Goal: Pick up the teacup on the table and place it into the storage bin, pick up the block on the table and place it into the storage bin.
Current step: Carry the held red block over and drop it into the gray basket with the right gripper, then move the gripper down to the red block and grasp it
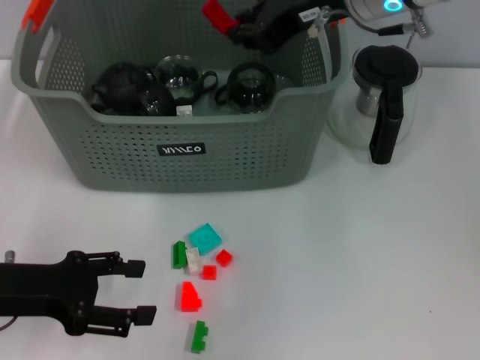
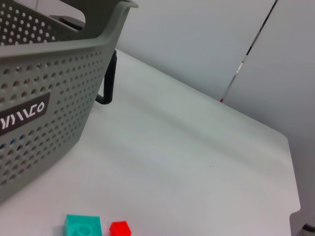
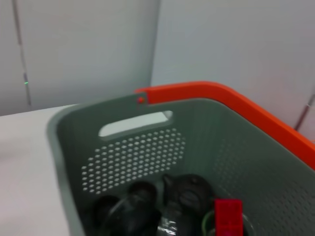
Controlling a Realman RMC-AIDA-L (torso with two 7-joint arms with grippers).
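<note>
Nearest us, at seven o'clock, our left gripper (image 1: 142,291) hovers above the table (image 1: 360,262) with fingers spread, empty. Beside it lie small blocks (image 1: 199,262), not yet binned. At twelve o'clock the storage bin (image 1: 180,161) already holds dark teacups (image 1: 251,86). Above its far corner our right gripper (image 1: 225,21) pinches a red block (image 3: 228,215).

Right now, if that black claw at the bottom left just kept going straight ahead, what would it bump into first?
The left gripper points across the table toward the loose blocks. It is open, and the first thing in line looks like the red block, though height above the table is unclear.
</note>
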